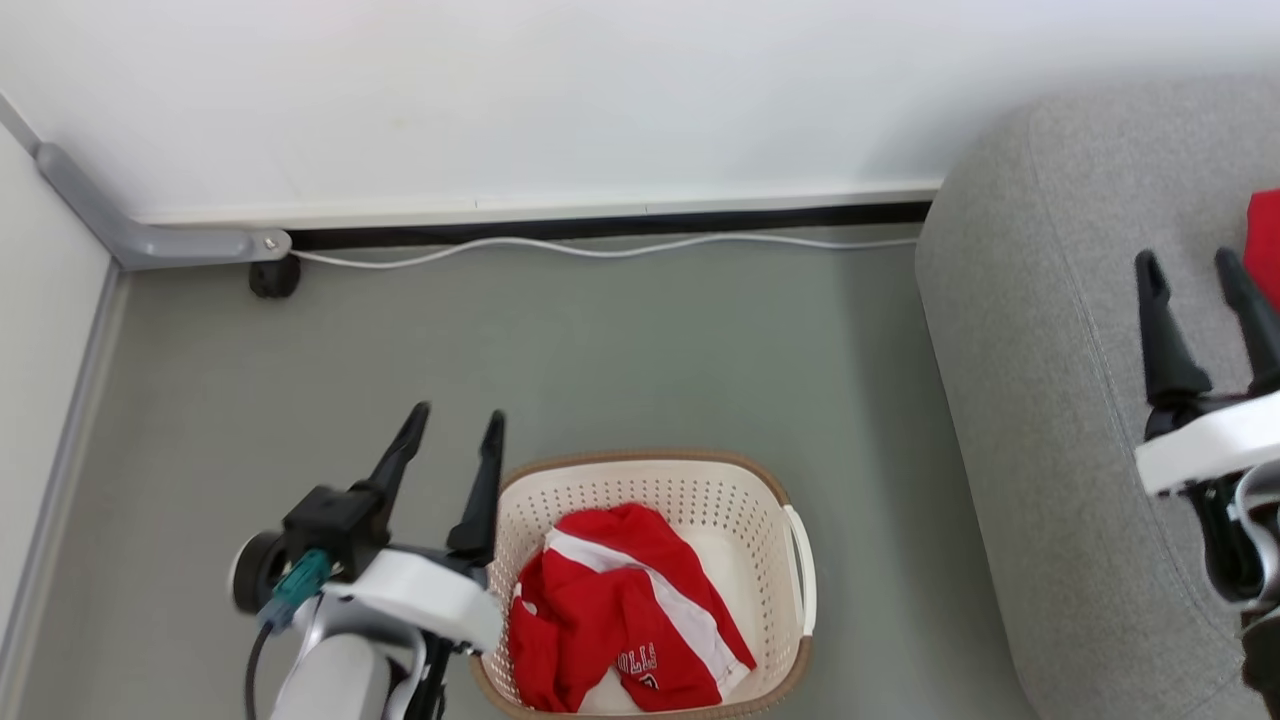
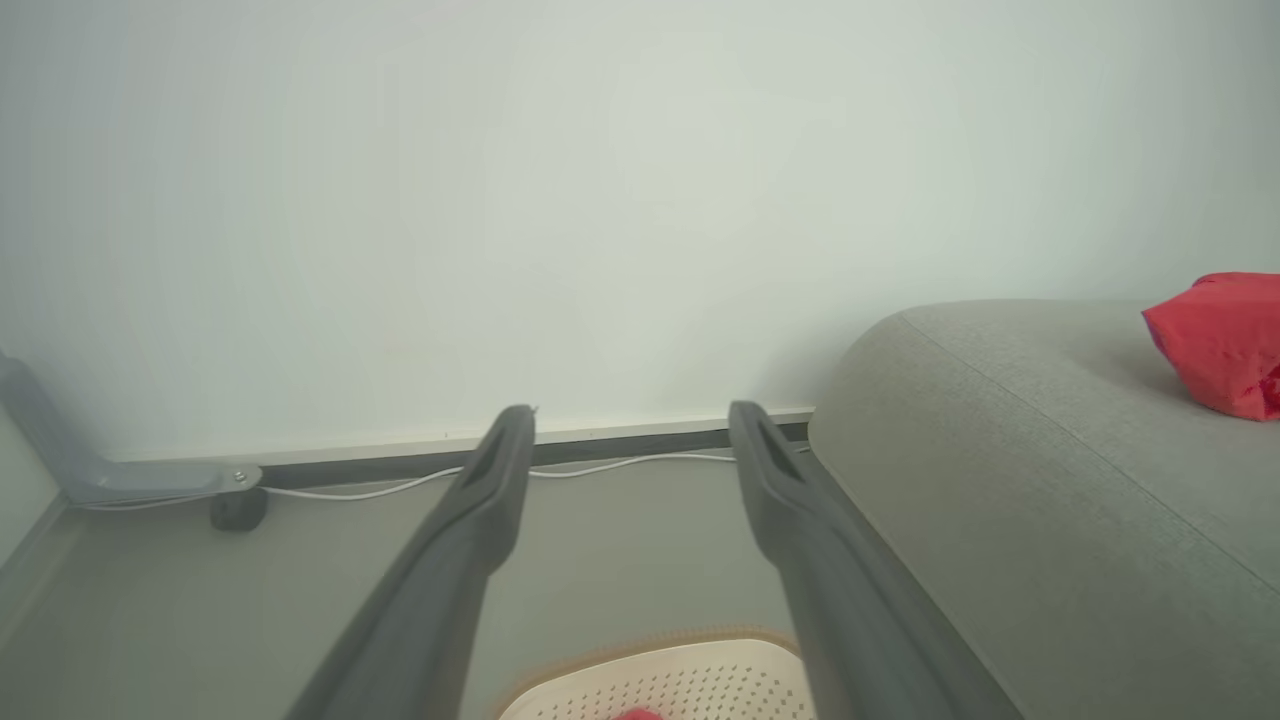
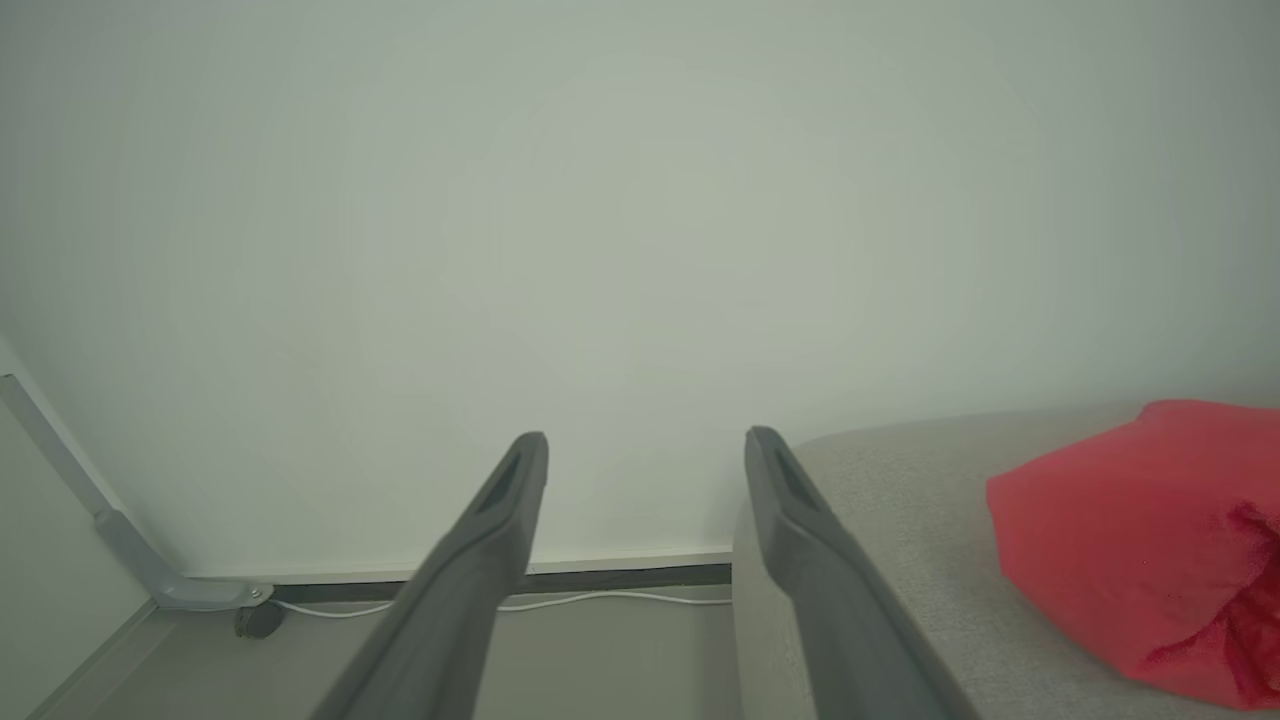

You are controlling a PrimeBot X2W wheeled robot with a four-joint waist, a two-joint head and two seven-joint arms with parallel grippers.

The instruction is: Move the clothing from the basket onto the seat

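A red garment with white stripes point(image 1: 620, 620) lies crumpled in the cream perforated basket point(image 1: 790, 500) on the floor. Another red garment point(image 1: 1264, 240) rests on the grey seat point(image 1: 1040, 330), seen too in the left wrist view point(image 2: 1215, 340) and the right wrist view point(image 3: 1150, 540). My left gripper point(image 1: 455, 425) hangs open just left of the basket's rim, empty; its fingers point(image 2: 470, 530) point toward the wall. Above the seat my right gripper point(image 1: 1190, 262) stands open and empty, left of the red garment there.
A white wall with a dark skirting strip runs along the back. A white cable point(image 1: 600, 248) lies on the grey floor beside it. A grey bracket with a small black wheel point(image 1: 272, 275) sits at the back left corner.
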